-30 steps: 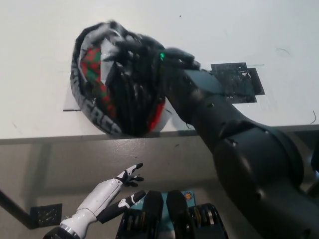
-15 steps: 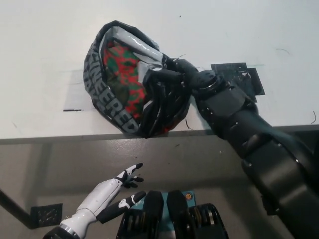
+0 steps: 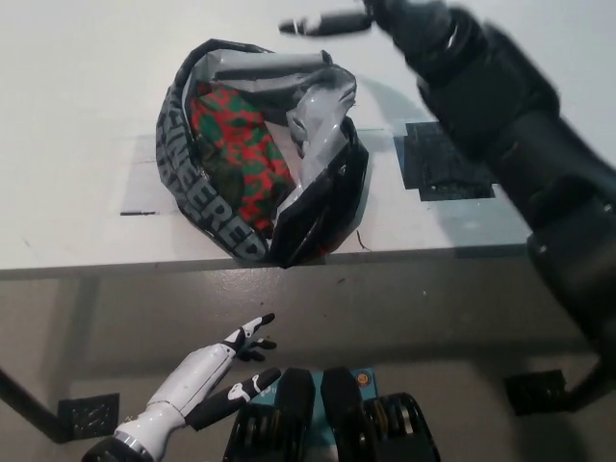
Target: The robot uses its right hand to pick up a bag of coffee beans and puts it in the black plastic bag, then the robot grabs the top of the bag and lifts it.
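- Down low, below the table edge, the white left hand point(image 3: 245, 361) rests in the air. It holds nothing and its fingers are spread apart.
- The white table point(image 3: 77, 115) sits above it in the picture, and its front edge runs across the middle.
- The black plastic bag point(image 3: 318, 202) lies on the table, right at the front edge. Its mouth is open wide and faces up.
- Grey letters run along the bag's left rim.
- Inside the bag lies the bag of coffee beans point(image 3: 236, 154). It is red and green, and you can see it through the open mouth.
- To the right of the bag, a dark square patch point(image 3: 443, 164) is stuck flat on the table.
- Farthest away, the black right hand point(image 3: 332, 21) is up near the top of the picture, above the bag and not touching it. It holds nothing and its fingers point out to the left. It looks blurry.
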